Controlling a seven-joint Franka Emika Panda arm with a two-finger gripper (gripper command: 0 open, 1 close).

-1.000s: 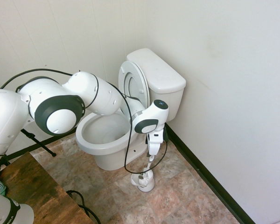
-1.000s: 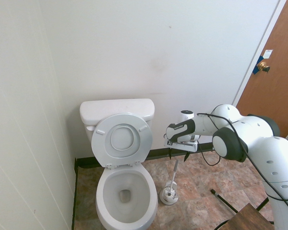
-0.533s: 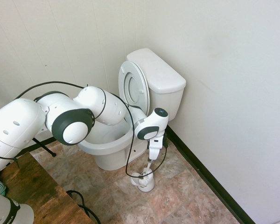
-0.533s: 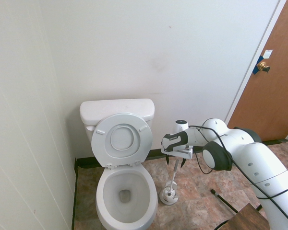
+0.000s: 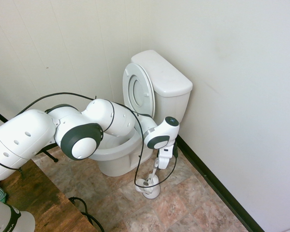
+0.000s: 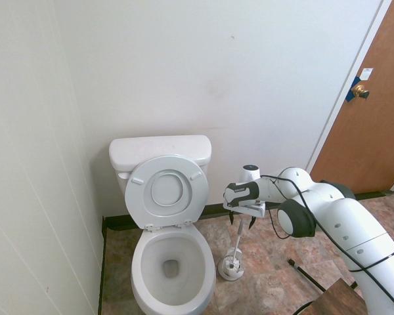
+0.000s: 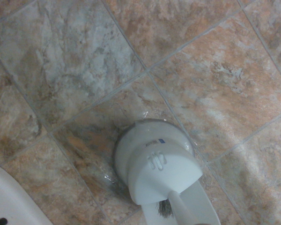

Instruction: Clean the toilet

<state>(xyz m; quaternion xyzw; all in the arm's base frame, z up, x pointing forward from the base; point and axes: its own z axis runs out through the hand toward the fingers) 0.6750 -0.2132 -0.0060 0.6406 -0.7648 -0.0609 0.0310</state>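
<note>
1. Step: reaching for the brush; your hand hangs over its handle, spread wide, gripping nothing.
2. Toilet sits against the back wall, lid up, just beside the brush holder.
3. Next: lower, centre the handle, clench.

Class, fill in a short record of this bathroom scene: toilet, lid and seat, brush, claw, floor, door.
toilet: white, against the wall
lid and seat: both raised, leaning on the tank
brush: white, slim handle standing in its holder on the floor beside the bowl
claw: open, pointing down at the top of the brush handle, not gripping it
floor: brown stone-look tiles
door: brown, closed
</note>
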